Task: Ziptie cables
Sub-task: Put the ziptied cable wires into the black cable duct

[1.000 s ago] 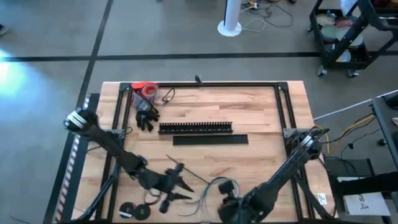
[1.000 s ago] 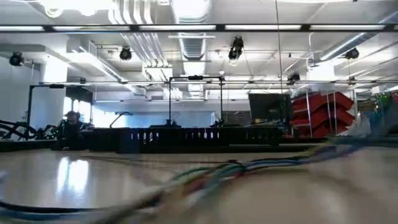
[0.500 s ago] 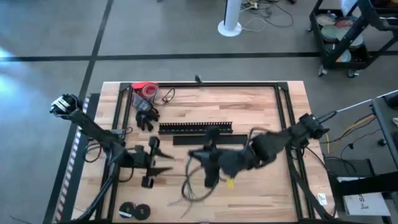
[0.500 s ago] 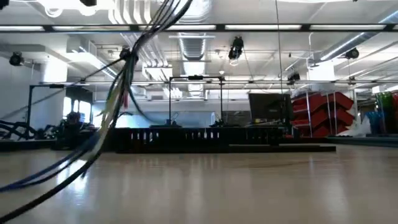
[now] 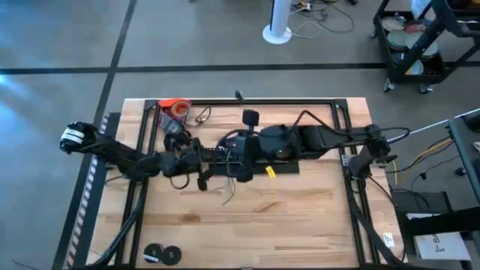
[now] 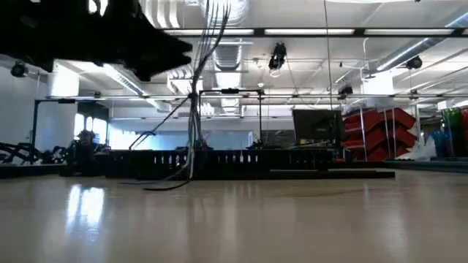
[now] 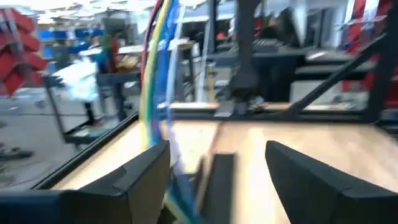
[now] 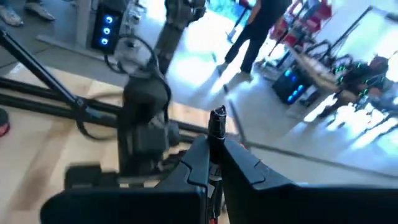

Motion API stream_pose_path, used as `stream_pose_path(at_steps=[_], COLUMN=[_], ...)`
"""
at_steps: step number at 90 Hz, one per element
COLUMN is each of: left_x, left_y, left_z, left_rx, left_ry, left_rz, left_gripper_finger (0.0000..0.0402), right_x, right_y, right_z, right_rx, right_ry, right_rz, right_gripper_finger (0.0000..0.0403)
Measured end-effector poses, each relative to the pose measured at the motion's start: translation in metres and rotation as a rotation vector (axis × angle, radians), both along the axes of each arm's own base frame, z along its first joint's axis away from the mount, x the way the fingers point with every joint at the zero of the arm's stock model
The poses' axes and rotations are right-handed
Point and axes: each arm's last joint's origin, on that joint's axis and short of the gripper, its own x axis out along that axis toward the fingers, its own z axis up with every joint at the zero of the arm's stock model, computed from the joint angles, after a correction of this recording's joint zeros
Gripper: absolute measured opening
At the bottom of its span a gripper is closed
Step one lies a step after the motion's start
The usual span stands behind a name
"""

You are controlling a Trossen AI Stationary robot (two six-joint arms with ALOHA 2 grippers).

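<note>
Left of the table's (image 5: pixel 315 217) centre, the left pincer (image 5: pixel 201 161) hangs above the wood with its two fingers spread wide and nothing held between them; in its wrist view the cables (image 7: pixel 155 81) run down just beside one finger (image 7: pixel 134 180), inside the gap. The comb-slotted bar (image 5: pixel 217 153) lies under both arms, with the flat black strip (image 5: pixel 289 168) just nearer.

At mid-table the right pincer (image 5: pixel 241 159) has its fingers drawn nearly together on what seems to be the upper part of the bundle; its wrist view shows a dark end standing up between the closed tips. The cables (image 5: pixel 229 187) dangle from there, their loose ends trailing onto the wood on the near side. In the low view they hang as a thin vertical sheaf (image 6: pixel 196 109) in front of the bar.

Risks, as I judge them:
- The wires hang fanned, not gathered, so a closing left pincer could catch only some strands and leave the rest outside any tie.
- The right grip looks narrow and high, and a sideways tug could slip wires out.
- The two pincers sit very near each other, so a reach across could knock them together.
- Trailing ends may snag in the bar's slots and drag it.
</note>
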Motion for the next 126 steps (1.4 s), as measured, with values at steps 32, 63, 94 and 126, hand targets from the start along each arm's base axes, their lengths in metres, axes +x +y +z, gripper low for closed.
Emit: stream_pose_path(at_steps=[32, 63, 94, 126], left_x=[0.036, 0.056, 0.035, 0.001], left_y=[0.015, 0.026, 0.027, 0.027], left_z=[-0.025, -0.003, 0.067, 0.094], left_rx=[-0.054, 0.108, 0.212, 0.154], left_ry=[0.135, 0.646, 1.068, 1.307], left_rz=[0.094, 0.294, 0.284, 0.271], left_gripper_finger=[0.0250, 0.0098, 0.0006, 0.0001], right_x=[-0.003, -0.037, -0.054, -0.035], right_y=[-0.010, -0.017, -0.051, -0.092], right_z=[0.015, 0.036, -0.002, -0.091], right_rx=[-0.122, -0.028, 0.124, 0.286], right_ry=[-0.059, -0.044, 0.281, 0.418], right_rz=[0.022, -0.013, -0.225, -0.274], right_gripper_finger=[0.0003, 0.0003, 0.0003, 0.0003])
